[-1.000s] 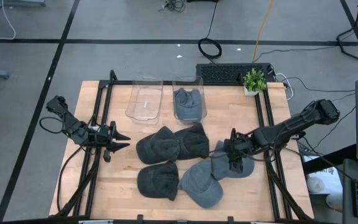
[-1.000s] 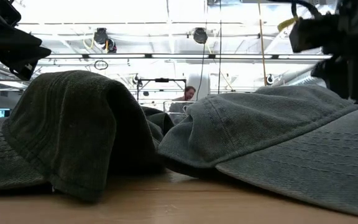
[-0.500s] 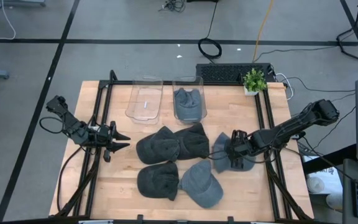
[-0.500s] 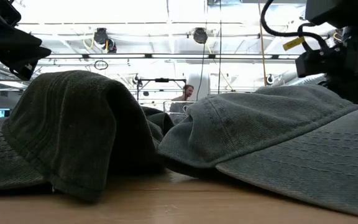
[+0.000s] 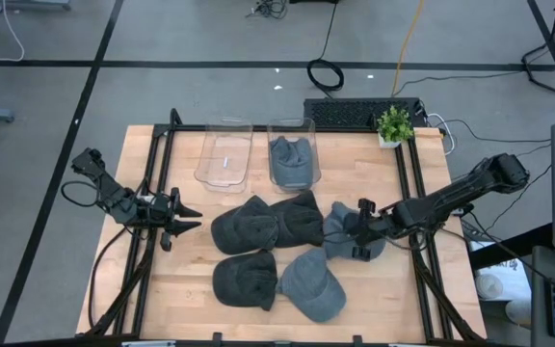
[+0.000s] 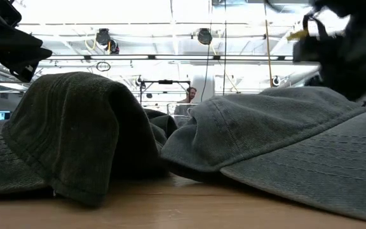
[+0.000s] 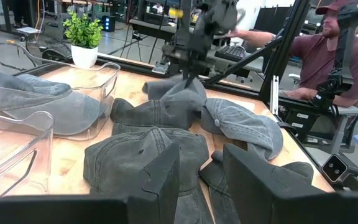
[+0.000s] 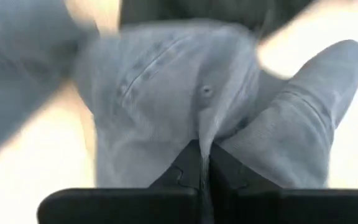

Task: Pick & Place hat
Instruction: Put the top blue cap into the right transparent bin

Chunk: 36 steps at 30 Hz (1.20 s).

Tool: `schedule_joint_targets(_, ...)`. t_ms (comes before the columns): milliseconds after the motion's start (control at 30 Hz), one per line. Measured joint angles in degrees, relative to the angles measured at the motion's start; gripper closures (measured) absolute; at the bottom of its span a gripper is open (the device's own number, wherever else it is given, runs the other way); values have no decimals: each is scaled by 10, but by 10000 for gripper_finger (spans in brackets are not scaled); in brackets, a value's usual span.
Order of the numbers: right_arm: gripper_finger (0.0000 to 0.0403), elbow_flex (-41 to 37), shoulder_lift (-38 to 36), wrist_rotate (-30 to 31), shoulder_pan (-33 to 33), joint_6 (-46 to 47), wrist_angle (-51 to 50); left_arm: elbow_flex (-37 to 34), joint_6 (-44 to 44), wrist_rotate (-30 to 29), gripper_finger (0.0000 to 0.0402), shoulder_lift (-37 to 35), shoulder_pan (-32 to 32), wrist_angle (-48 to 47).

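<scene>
- A faded grey hat (image 5: 340,231), crumpled and pinched into a fold, hangs near the table's (image 5: 403,299) right edge, beside two darker hats (image 5: 268,223).
- The right gripper (image 5: 359,234) reaches in from the right rail, arm stretched low, fingers clamped tight on the hat's fabric.
- The left gripper (image 5: 183,221) waits at the left edge, fingers spread.
- No lettering is legible on the hats or on the clear bins (image 5: 224,154).
</scene>
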Motion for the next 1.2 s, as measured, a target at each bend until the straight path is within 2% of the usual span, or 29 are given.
schedule_joint_targets(233,402,42,-113,110,0,-43,16,0,0,0,270,0,0,0)
schedule_joint_targets(300,402,42,-139,173,0,-69,54,0,0,0,270,0,0,0)
schedule_joint_targets(400,403,23,-160,271,0,-115,169,0,0,0,270,0,0,0)
schedule_joint_targets(467,403,2,-162,271,-8,-135,275,0,0,0,270,0,0,0)
schedule_joint_targets(567,403,-37,-158,189,-36,-191,450,0,0,0,270,0,0,0)
schedule_joint_targets(633,403,-57,-142,141,-63,-230,565,0,0,0,270,0,0,0)
schedule_joint_targets(667,403,-65,-131,145,-74,-237,612,0,0,0,270,0,0,0)
schedule_joint_targets(800,403,-72,-65,255,-123,-276,776,0,0,0,270,0,0,0)
schedule_joint_targets(833,403,-72,-44,267,-133,-294,821,0,0,0,270,0,0,0)
schedule_joint_targets(1000,403,-72,82,259,-180,-296,1028,0,0,0,270,0,0,0)
schedule_joint_targets(1100,403,-57,161,259,-207,-295,1112,0,0,0,270,0,0,0)
schedule_joint_targets(1200,403,-24,226,258,-226,-294,1144,0,0,0,270,0,0,0)
